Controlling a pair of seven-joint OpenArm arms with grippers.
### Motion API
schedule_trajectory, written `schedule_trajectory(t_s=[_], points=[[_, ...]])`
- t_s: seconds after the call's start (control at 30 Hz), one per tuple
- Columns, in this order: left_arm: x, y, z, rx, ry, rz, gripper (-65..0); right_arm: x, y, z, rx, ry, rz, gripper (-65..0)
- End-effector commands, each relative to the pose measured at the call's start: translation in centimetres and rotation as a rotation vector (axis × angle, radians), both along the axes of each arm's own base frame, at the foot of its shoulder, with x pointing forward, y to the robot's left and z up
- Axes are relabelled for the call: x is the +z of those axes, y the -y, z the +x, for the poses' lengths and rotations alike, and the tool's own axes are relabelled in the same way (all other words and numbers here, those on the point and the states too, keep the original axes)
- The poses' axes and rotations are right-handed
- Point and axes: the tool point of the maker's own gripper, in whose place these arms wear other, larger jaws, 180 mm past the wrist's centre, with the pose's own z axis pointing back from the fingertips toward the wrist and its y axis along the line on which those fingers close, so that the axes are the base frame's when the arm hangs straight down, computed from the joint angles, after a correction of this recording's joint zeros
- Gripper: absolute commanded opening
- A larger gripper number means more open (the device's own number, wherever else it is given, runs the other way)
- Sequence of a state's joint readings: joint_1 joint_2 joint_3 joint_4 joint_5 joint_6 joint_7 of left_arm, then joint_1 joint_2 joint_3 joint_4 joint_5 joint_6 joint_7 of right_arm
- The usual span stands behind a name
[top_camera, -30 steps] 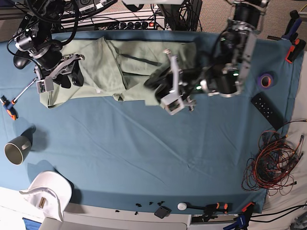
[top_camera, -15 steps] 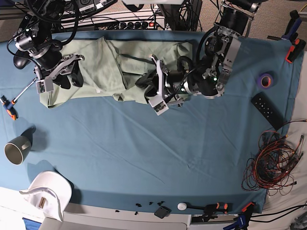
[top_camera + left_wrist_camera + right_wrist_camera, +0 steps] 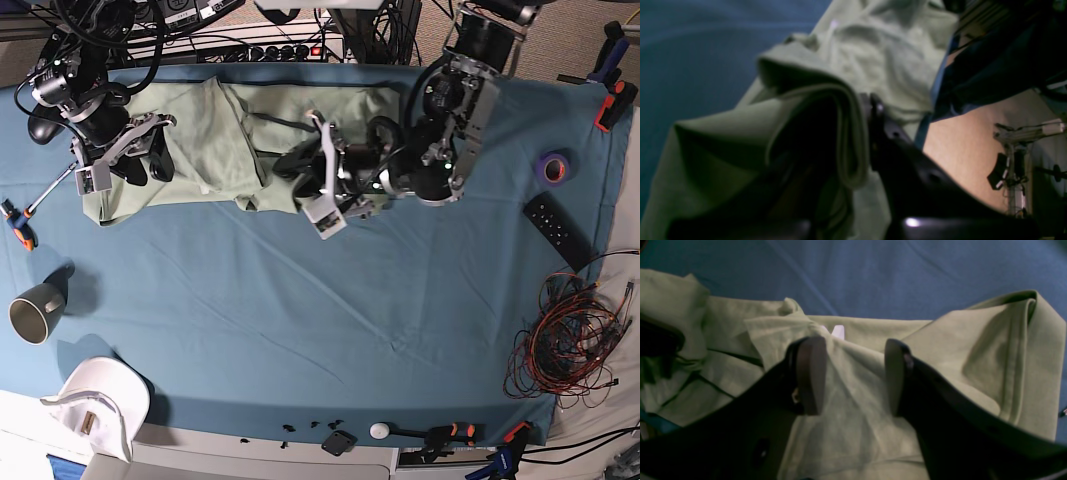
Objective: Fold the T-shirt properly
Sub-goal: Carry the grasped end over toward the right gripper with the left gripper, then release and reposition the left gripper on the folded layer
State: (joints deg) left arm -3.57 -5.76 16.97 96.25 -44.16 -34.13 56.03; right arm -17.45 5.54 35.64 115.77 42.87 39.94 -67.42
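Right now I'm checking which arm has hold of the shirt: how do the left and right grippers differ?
The left gripper is closed on a folded edge of the T-shirt; the right gripper stands wide open, cloth between its fingers but unpinched. In the base view the left gripper works near the shirt's middle, the right gripper over its end. Both are dark and over the same shirt.

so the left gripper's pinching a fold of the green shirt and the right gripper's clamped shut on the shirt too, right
Not quite. The left gripper does pinch a fold of the T-shirt, but the right gripper is not clamped shut: the right wrist view shows its fingers standing wide apart over the cloth, with fabric between them but not squeezed.
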Motion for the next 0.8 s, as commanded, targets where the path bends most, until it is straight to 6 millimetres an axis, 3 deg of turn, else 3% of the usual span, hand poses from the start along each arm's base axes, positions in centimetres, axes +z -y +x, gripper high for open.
schedule_trajectory(t_s=[0.0,0.3,0.33,0.43,0.5,0.77], points=[[1.9,0.7,0.7,0.003,0.039,-0.058,-65.0,1.3,0.1,0.6,0.005,0.054,0.0,-36.4],[2.0,1.1,0.4,-0.016,0.053,-0.061,-65.0,1.3,0.1,0.6,0.005,0.055,0.0,-36.4],[2.1,1.2,0.1,-0.034,0.065,-0.064,-62.8,1.3,0.1,0.6,0.005,0.055,0.0,-36.4],[2.1,1.3,-0.3,-0.061,0.079,-0.068,-40.2,1.3,0.1,0.6,0.005,0.055,0.0,-36.4],[2.1,1.4,-0.4,-0.059,0.074,-0.073,-32.0,1.3,0.1,0.6,0.005,0.055,0.0,-36.4],[2.1,0.8,-0.5,-0.075,0.091,-0.038,-32.2,1.3,0.1,0.6,0.005,0.055,0.0,-36.4]])
